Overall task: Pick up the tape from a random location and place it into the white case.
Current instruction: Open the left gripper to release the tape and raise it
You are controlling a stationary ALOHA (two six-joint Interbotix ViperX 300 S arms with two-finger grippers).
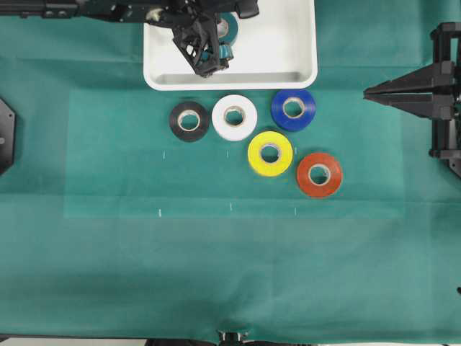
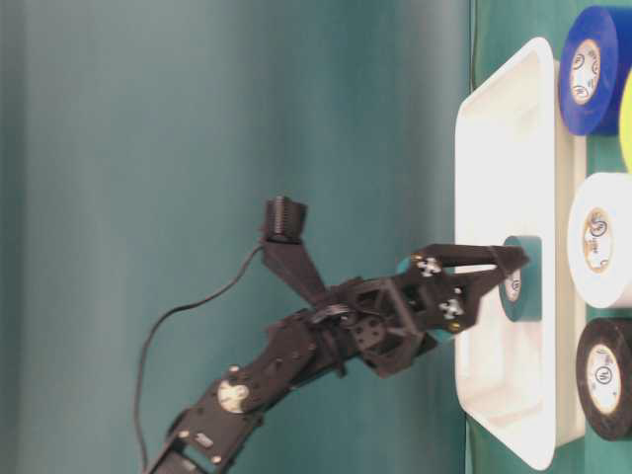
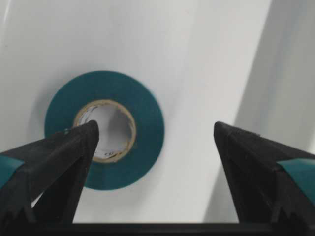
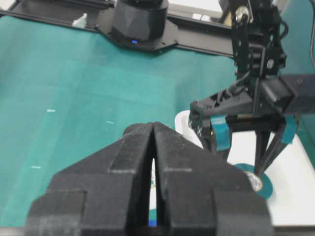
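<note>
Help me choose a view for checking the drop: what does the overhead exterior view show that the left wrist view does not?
Only the overhead view shows the five rolls lying outside the white case: black roll, white roll, blue roll, yellow roll, red roll, plus the right gripper, parked with jaws together. Only the wrist view shows the whole tape lying flat on the case floor, unheld. Both show the open left gripper over the tape in the case.
</note>
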